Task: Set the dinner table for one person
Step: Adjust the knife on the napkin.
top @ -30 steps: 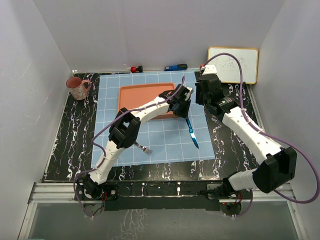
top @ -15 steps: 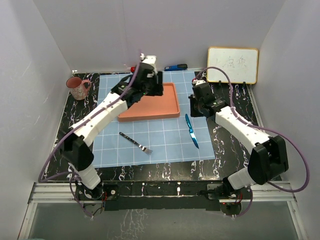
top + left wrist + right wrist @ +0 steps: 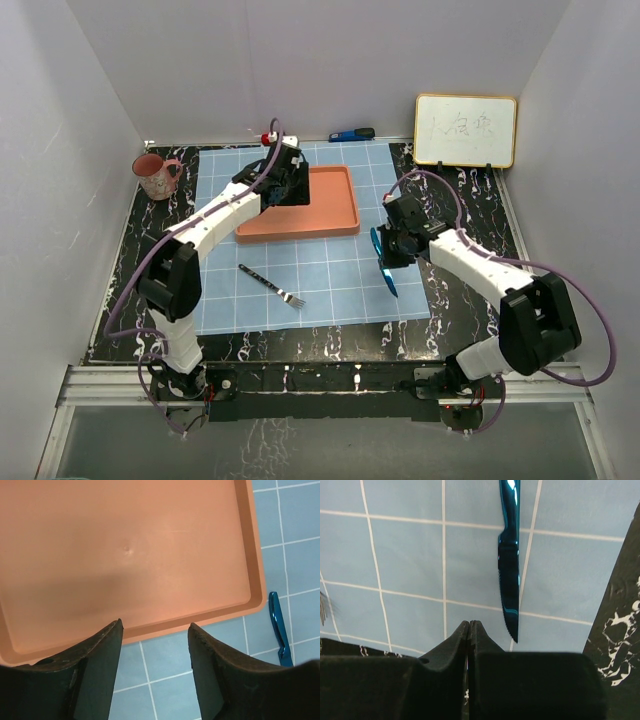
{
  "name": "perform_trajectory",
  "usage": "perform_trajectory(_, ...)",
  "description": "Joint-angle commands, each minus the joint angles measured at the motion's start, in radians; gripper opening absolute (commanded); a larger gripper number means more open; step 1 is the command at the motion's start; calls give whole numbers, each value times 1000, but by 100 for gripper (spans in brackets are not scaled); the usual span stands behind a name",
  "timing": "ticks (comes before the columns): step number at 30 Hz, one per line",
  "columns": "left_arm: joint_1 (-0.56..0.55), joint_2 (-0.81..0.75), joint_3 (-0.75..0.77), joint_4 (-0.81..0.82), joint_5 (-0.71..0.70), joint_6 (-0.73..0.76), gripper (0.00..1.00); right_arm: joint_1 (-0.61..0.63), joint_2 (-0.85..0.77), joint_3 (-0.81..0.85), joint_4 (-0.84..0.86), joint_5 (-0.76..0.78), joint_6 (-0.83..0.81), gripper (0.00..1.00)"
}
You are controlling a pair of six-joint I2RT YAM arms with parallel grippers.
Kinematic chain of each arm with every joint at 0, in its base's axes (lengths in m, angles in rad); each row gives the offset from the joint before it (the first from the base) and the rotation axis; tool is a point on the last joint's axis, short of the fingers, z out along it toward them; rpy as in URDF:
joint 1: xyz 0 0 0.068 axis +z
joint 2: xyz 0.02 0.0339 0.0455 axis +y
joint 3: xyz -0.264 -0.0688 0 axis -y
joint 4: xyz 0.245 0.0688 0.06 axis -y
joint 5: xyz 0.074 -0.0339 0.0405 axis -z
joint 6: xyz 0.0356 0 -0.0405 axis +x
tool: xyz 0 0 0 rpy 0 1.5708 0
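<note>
The black marble dinner table [image 3: 150, 270] carries a light-blue gridded cloth [image 3: 330, 275]. On the cloth lie an orange tray [image 3: 320, 215], a blue knife [image 3: 388, 275] and a fork [image 3: 272, 286]. My left gripper [image 3: 290, 195] is open and empty above the tray [image 3: 125, 550], its fingertips [image 3: 112, 630] near the tray's front rim. My right gripper [image 3: 390, 248] is shut and empty, hovering by the knife's blade. In the right wrist view the knife [image 3: 510, 570] lies just right of the shut gripper [image 3: 470, 625]. The knife's handle shows in the left wrist view [image 3: 279, 630].
A pink mug [image 3: 155, 176] stands at the back left on the table. A whiteboard [image 3: 465, 130] leans at the back right. A red marker [image 3: 270, 137] and a blue marker [image 3: 350, 134] lie along the back edge. White walls close in three sides.
My left gripper swung from the tray's right edge to the back left and now sits over the tray. My right gripper came forward from the back to the knife.
</note>
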Motion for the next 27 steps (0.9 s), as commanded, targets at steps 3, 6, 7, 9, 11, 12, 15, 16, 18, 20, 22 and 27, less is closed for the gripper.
perform_trajectory(3, -1, 15, 23, 57, 68, -19, 51, 14, -81, -43, -33, -69, 48, 0)
perform_trajectory(6, 0, 40, 36, 57, 99, -18, 50, 20, -76, -79, -33, -81, 54, 0)
perform_trajectory(7, -1, 47, 39, 56, 100, -18, 50, 22, -73, -90, -27, -84, 56, 0)
perform_trajectory(9, -1, 53, 37, 58, 100, -16, 50, 25, -65, -106, -17, -85, 62, 0)
perform_trajectory(11, -1, 49, 30, 65, 91, -15, 51, 30, -55, -115, -12, -73, 68, 0)
perform_trajectory(12, 0, 47, 24, 69, 87, -14, 52, 33, -50, -116, -10, -64, 70, 0)
perform_trajectory(15, 4, 40, 12, 72, 79, -12, 54, 39, -28, -114, -4, -26, 75, 0)
perform_trajectory(16, 5, 39, 10, 71, 76, -12, 55, 40, -21, -112, 1, -14, 75, 0)
perform_trajectory(18, 9, 35, 3, 74, 74, -12, 55, 41, -4, -110, 14, 10, 75, 0)
perform_trajectory(20, 11, 29, -8, 81, 74, -13, 55, 41, 19, -104, 25, 36, 75, 0)
perform_trajectory(22, 13, 23, -21, 89, 81, -14, 56, 41, 42, -97, 37, 42, 73, 0)
perform_trajectory(27, 17, 13, -34, 98, 91, -15, 56, 41, 87, -80, 58, 88, 67, 0)
